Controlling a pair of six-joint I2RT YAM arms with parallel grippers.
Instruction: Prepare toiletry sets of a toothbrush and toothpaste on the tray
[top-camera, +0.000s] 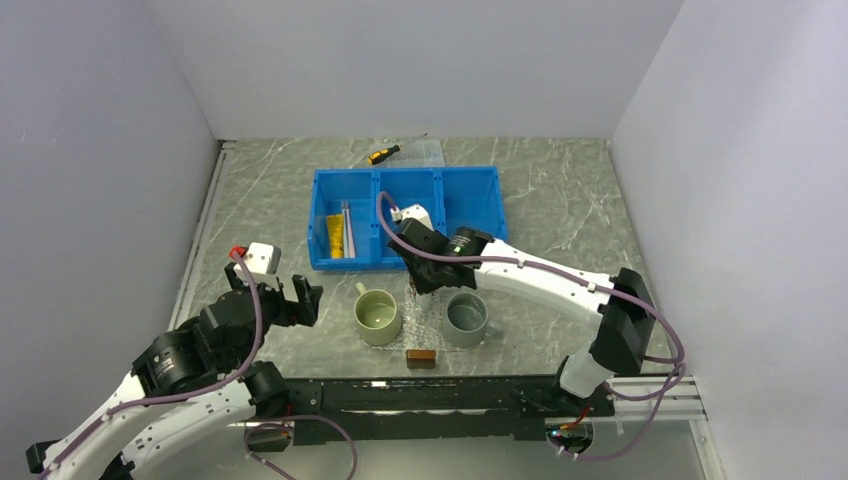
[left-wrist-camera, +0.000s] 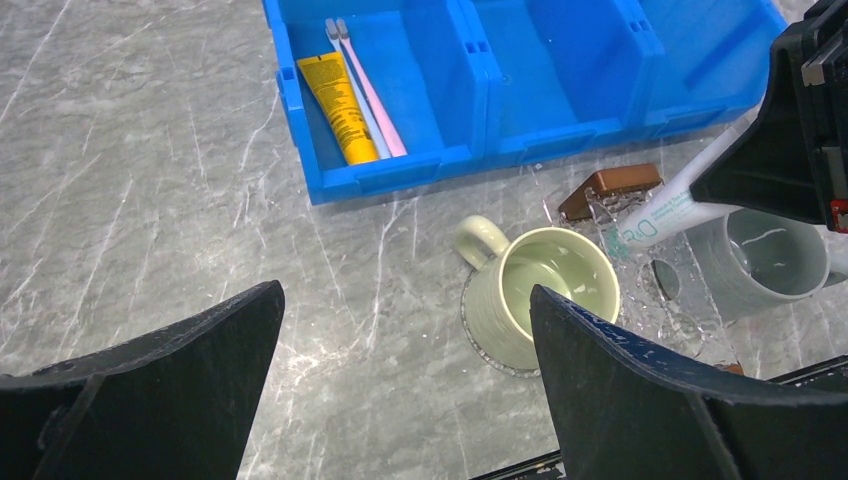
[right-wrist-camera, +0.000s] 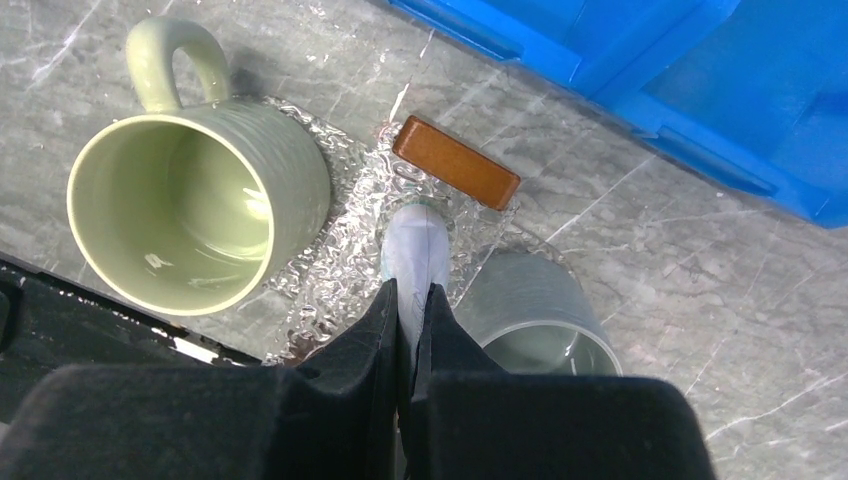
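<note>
Pale bluish-white toothpaste tube (right-wrist-camera: 416, 245), flat and tapered, pinched by right gripper (right-wrist-camera: 408, 298), left gripper (left-wrist-camera: 405, 300) spread wide

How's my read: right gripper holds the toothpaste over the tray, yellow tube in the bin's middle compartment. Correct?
No. The top view shows the yellow tube in the bin's left compartment, not the middle. The rest stands.

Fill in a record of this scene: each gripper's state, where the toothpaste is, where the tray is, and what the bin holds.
left gripper: open, empty, over the table
right gripper: shut on toothpaste, tube pointing down over tray
tray: between green mug and grey mug
blue bin, left compartment: yellow tube, toothbrushes
</note>
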